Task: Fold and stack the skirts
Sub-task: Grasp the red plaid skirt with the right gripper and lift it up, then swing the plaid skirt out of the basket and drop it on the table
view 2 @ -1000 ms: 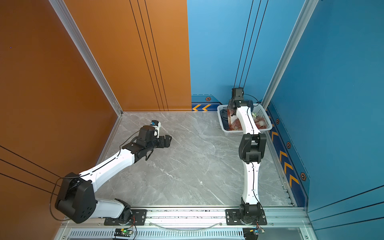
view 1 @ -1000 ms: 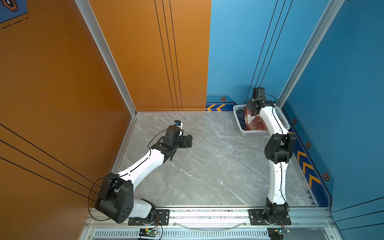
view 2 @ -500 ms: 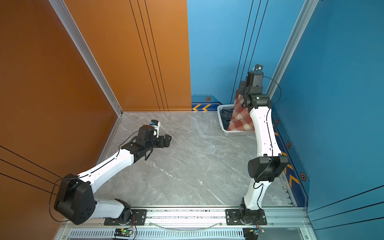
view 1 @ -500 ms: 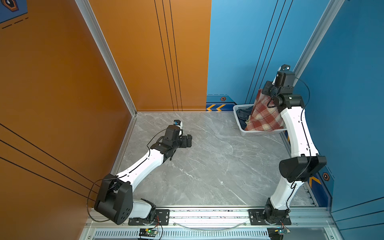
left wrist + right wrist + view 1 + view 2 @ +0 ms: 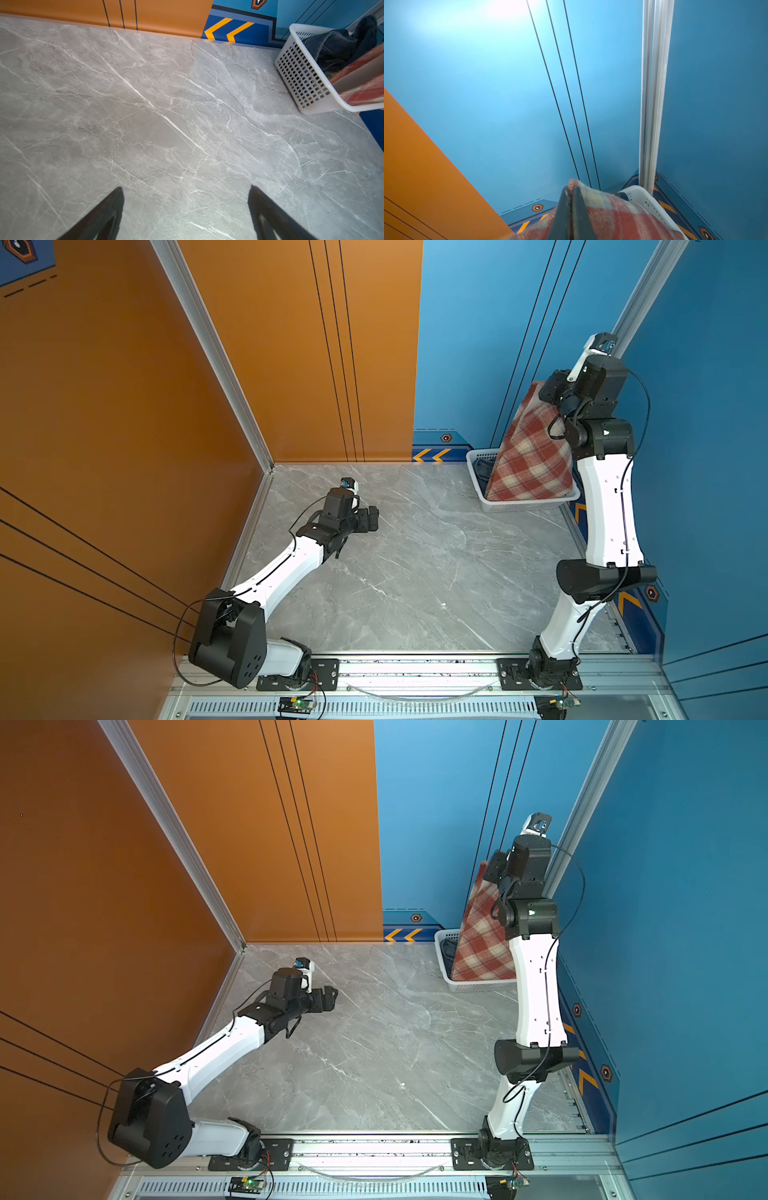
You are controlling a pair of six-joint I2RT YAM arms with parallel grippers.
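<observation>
The right gripper (image 5: 548,390) is seen high above the far right corner of the table (image 5: 415,572). Its jaws are pressed together on the top edge of the plaid skirt (image 5: 528,460). In the right wrist view, red-and-cream cloth is pinched between the two dark fingers (image 5: 578,207) and bulges out to one side of them. The skirt hangs straight down from the gripper and widens toward its hem. The hem reaches the rim of the white basket (image 5: 523,504); whether it touches the rim cannot be told. The denim skirt (image 5: 332,45) is left lying crumpled inside the basket, below the gripper and partly hidden behind the hanging plaid in both top views.

The left gripper (image 5: 371,519) is held low over the left part of the table, with its jaws spread wide and nothing between them. It is pointed toward the basket and kept well apart from both skirts; only bare grey marble is seen between its fingertips (image 5: 118,199) in the left wrist view.
</observation>
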